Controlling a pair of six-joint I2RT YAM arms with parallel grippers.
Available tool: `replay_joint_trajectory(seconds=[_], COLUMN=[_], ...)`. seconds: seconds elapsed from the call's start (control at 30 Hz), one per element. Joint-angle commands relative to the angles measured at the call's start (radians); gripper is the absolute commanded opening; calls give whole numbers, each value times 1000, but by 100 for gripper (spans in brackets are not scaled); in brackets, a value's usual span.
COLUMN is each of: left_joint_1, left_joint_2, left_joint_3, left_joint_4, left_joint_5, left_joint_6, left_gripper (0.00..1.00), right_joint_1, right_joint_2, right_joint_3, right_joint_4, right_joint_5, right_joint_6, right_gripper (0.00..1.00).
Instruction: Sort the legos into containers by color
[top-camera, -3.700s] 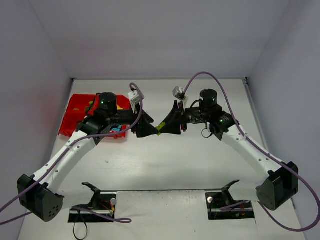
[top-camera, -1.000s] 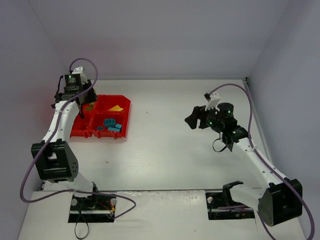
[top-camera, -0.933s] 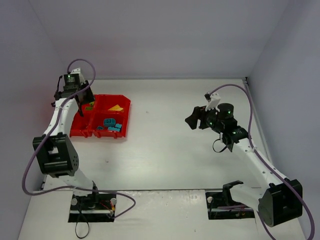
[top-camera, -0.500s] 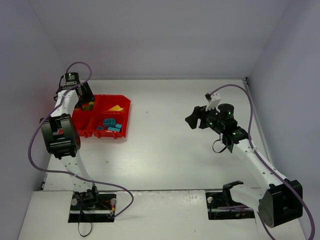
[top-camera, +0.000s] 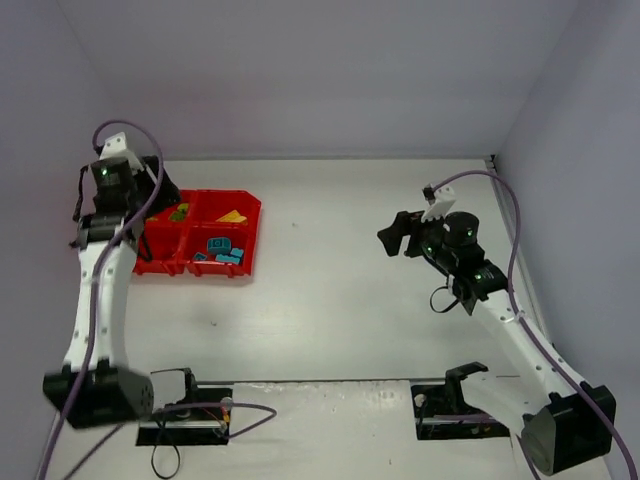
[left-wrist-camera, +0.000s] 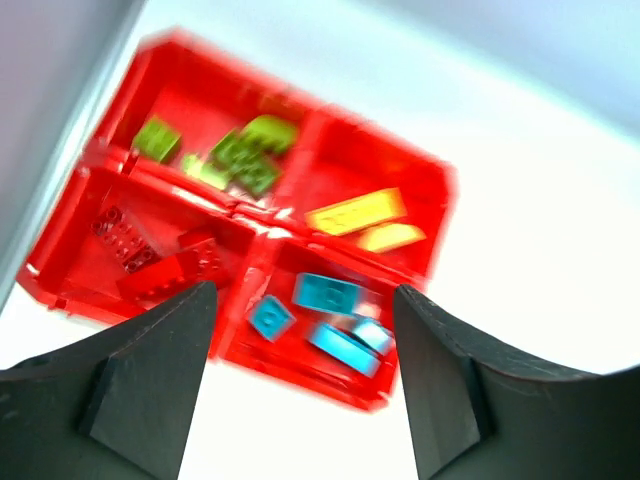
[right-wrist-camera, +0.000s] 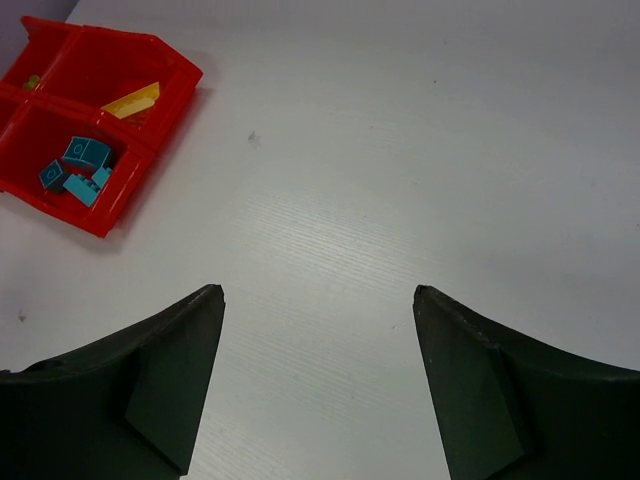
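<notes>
The red tray lies at the table's left, and its four compartments hold the legos. Green bricks fill the far-left compartment and yellow ones the far-right. Red bricks are in the near-left compartment, teal ones in the near-right. My left gripper hangs open and empty above the tray, at its far-left corner. My right gripper is open and empty over bare table at the right, far from the tray.
Grey walls close in the white table on the left, back and right. The tray sits close to the left wall. Both arm bases and their cable slots are at the near edge.
My left gripper has opened over the green compartment and the left arm has pulled back and up from the tray. My right gripper has opened wider and drifted slightly right.
</notes>
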Motion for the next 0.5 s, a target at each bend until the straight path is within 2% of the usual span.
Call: replay_joint_trajectory(seconds=[0.0, 0.03, 0.1, 0.13, 0.17, 0.23, 0.3, 0.47], left_joint_1=[-29, -32, -32, -32, -36, -76, -99, -171], left_joint_2=[-266, -367, -460, -542, -578, -653, -690, -790], left_joint_3=[-63, -83, -133, -146, -158, -178, -187, -227], left_joint_4=[-11, -45, -80, -115, -132, -192, -221, -271], left_joint_5=[25, 27, 31, 30, 27, 1, -13, -27], left_joint_6=[3, 14, 31, 34, 39, 49, 62, 71], left_gripper=[66, 66, 68, 75, 77, 77, 77, 77], right_joint_1=[2, 2, 2, 3, 0, 2, 2, 2], right_joint_2=[-86, -101, -150, -166, -183, -230, -275, -350], right_joint_3=[17, 20, 25, 29, 31, 36, 37, 28], right_joint_4=[19, 10, -20, -27, -43, -59, -86, -129], right_joint_5=[75, 104, 135, 162, 178, 211, 233, 259], right_joint_6=[24, 27, 35, 39, 41, 42, 41, 51], right_gripper=[73, 74, 77, 79, 80, 88, 100, 100])
